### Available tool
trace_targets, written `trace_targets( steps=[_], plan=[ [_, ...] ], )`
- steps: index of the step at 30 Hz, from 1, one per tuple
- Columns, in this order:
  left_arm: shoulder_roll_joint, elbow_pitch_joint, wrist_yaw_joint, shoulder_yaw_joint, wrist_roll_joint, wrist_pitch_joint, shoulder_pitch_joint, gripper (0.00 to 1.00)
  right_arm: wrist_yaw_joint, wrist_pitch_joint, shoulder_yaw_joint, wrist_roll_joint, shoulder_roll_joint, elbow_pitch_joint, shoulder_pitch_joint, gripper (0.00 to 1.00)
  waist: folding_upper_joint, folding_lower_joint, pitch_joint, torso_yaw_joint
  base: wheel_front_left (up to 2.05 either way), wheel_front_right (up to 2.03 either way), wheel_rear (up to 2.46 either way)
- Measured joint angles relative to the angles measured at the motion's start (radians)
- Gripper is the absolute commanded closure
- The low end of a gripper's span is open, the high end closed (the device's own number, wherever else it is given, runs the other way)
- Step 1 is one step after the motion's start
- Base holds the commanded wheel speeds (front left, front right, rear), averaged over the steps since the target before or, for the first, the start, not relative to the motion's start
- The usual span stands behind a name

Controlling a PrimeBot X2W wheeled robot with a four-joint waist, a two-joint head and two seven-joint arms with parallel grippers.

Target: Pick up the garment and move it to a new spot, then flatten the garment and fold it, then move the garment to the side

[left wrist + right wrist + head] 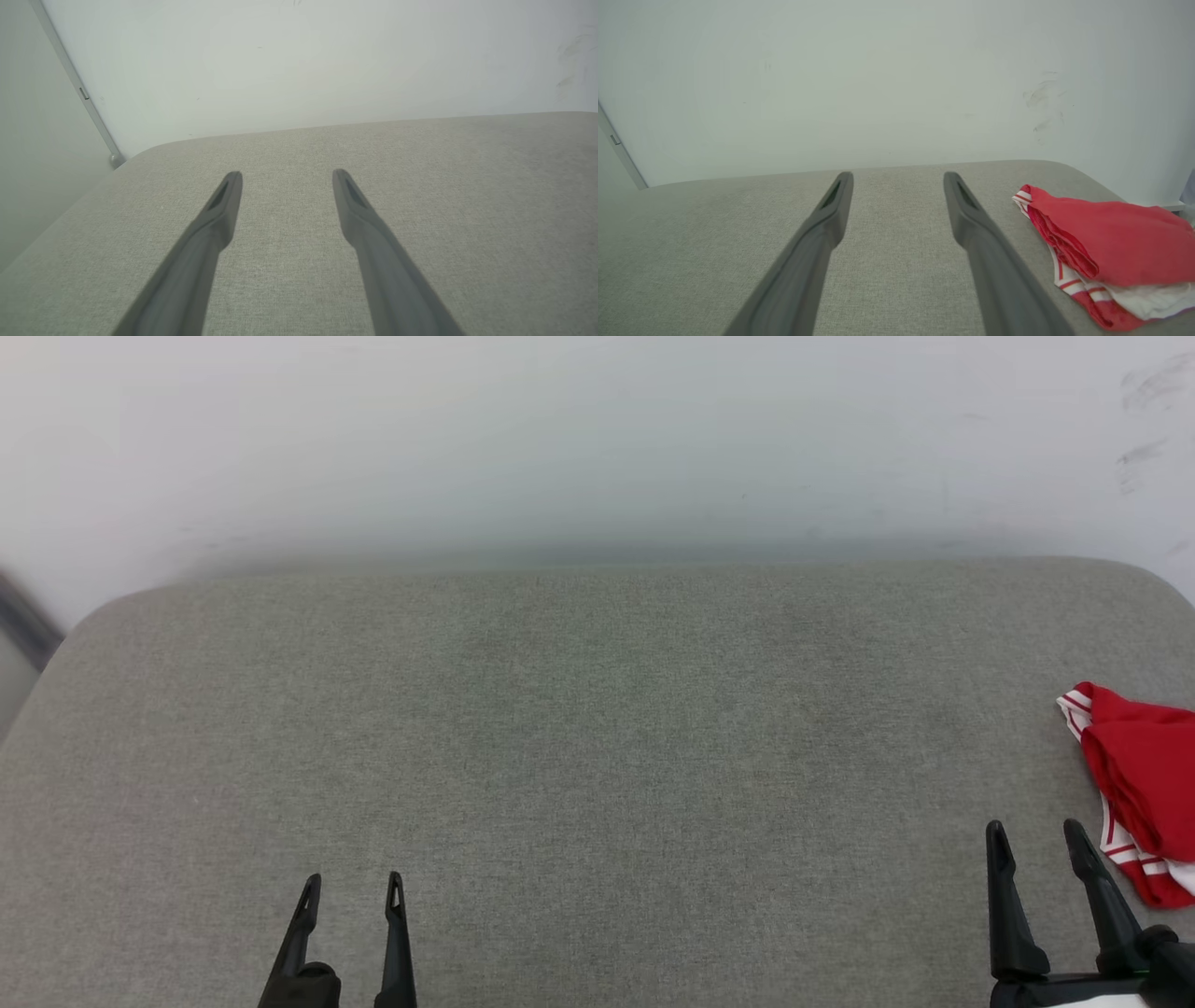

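The garment [1141, 784] is a red shirt with red-white striped trim, lying folded in a bundle at the right edge of the grey cushioned surface [597, 737]. In the right wrist view the garment [1111, 242] sits to the right of the fingers, with white cloth showing underneath. My right gripper [1034, 834] stands open just left of the garment, not touching it, nothing between its fingers. My left gripper [353, 887] is open over bare cushion at the lower left. Both grippers look wide open in their wrist views [286, 176] [899, 177].
A pale wall [597, 439] rises right behind the cushion's far edge, with dark scuff marks [1144, 392] at the upper right. The cushion's rounded left corner [84, 616] drops off beside a grey strip [77, 86] on the wall.
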Motion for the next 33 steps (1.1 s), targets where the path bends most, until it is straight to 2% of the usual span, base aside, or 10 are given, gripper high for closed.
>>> trace_targets(
  steps=[8,9,16,33],
  plan=[
    [-0.003,0.007,-0.012,0.013,-0.001,0.000,0.001,0.00,0.000,0.000,0.001,-0.002,0.004,-0.002,0.009,0.00,0.0000,0.0001,-0.003,0.002,0.00,0.00,0.00],
    [-0.005,0.009,-0.017,0.015,-0.006,0.000,0.001,1.00,0.000,0.000,0.001,0.001,0.004,-0.002,0.009,1.00,0.0000,0.0000,-0.003,0.002,0.00,0.00,0.00],
    [-0.004,0.067,-0.019,0.009,-0.016,0.005,0.002,1.00,0.000,0.007,0.004,0.008,0.004,0.060,0.020,1.00,0.0000,0.0000,-0.003,0.002,0.00,0.00,0.00],
    [0.005,0.112,-0.071,0.024,-0.379,0.065,-0.045,1.00,0.000,0.071,0.019,0.341,-0.003,0.109,-0.025,1.00,0.0000,0.0001,-0.002,-0.001,0.00,0.00,0.00]
  ],
)
